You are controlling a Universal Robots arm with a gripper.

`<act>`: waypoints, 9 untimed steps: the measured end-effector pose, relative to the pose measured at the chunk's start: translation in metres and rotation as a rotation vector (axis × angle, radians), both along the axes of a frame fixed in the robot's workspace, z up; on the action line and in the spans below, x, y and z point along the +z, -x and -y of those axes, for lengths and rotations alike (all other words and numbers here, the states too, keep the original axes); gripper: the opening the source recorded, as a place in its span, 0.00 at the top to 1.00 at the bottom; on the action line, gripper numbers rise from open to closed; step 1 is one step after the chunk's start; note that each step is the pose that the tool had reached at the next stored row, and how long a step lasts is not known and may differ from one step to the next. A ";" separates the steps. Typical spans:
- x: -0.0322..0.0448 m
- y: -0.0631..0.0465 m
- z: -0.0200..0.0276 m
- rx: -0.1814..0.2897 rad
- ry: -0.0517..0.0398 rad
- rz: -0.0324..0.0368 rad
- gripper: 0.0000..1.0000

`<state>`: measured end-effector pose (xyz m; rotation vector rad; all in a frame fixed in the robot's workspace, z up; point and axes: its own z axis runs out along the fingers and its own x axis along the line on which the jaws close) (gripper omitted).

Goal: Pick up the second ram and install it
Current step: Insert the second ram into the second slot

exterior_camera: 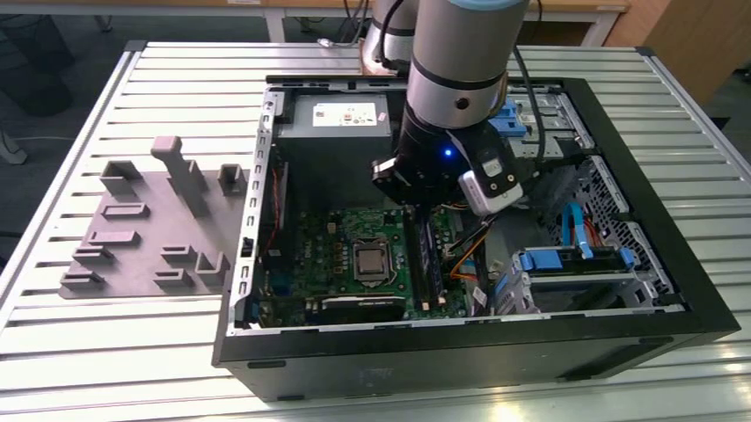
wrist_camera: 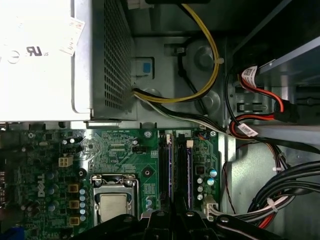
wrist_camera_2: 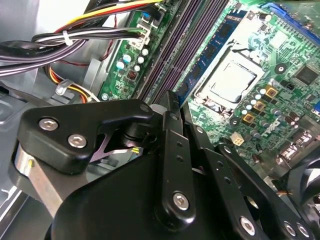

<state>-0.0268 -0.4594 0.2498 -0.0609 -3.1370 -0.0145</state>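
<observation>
**Tool down over the RAM slots, stick at the motherboard**

Your tool (wrist_camera_2: 172, 107) is low inside the open PC case (exterior_camera: 657, 290), right above the memory slots (wrist_camera: 177, 165) that run beside the CPU socket (wrist_camera: 114, 202) on the green motherboard (wrist_camera: 110, 155). In the second wrist view the fingers (wrist_camera_2: 172, 150) look drawn close together, their tips pointing down into the slot rows, but you cannot tell from these pictures whether they are pinching a stick or merely pressed together over one.

The second ram (exterior_camera: 426, 264) appears as the long dark strip standing on edge in the slot area, just below the tool in the exterior view; in the first wrist view two dark strips lie side by side there, and which one is seated and which is not cannot be made out.

Treat the stick as light, stiff and fragile: a thin board that will not flex much before something cracks. Judging by its shape, hold it by the long edges or the bare ends, away from the chips and sticker, and keep it square to the slot, since a tilted push could stress the contacts.

The grey fixture (exterior_camera: 153, 229) sits on the slatted bench (exterior_camera: 70, 352), right beside the case on the exterior view's left.
</observation>
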 end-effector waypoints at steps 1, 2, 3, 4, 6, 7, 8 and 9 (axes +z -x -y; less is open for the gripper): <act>-0.0010 0.000 0.0000 0.000 -0.0001 0.0000 0.86; -0.0019 0.000 0.0000 -0.001 0.0000 0.0000 0.86; -0.0028 -0.001 0.0000 -0.001 -0.0001 -0.0001 0.86; -0.0036 -0.001 0.0000 -0.001 -0.0002 -0.0001 0.86; -0.0056 -0.001 0.0000 -0.002 -0.0006 -0.0001 0.86; -0.0065 -0.002 0.0000 -0.003 -0.0007 -0.0002 0.86; -0.0073 -0.002 0.0000 -0.003 -0.0007 -0.0004 0.86; -0.0081 -0.002 0.0000 -0.003 -0.0008 -0.0006 0.86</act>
